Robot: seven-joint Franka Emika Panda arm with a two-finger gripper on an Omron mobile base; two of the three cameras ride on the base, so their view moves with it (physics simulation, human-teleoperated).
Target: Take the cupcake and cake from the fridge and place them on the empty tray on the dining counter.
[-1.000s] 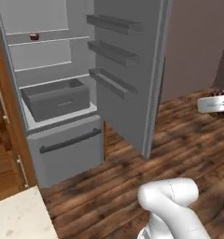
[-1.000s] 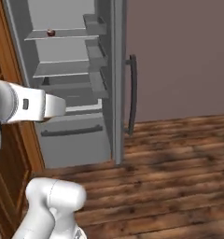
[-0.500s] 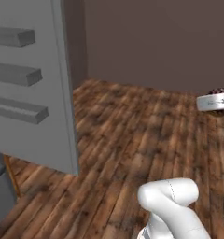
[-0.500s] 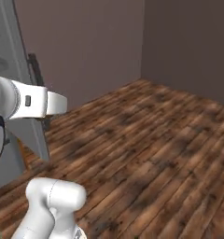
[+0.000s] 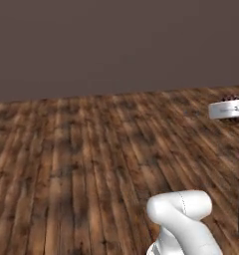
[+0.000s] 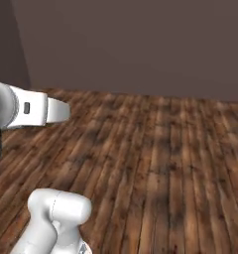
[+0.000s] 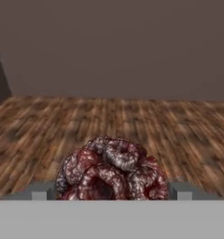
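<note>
Claw (image 7: 112,189) clamps dark red cake (image 7: 111,169); no writing legible.

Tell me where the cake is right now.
The cake, a dark red swirled lump, sits low in the middle of the hand view between the gripper fingertips, above the wooden floor.

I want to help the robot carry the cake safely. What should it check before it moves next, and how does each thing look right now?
1. Cake sits between the gripper tips: ok.
2. Grip firm enough for driving: cannot tell.
3. Wooden floor ahead free of obstacles: ok.
4. Blue tray spotted: not ok, just a dark wall ahead.
5. Dining counter spotted: not ok.
6. Cake looks whole: ok from the hand view.
</note>
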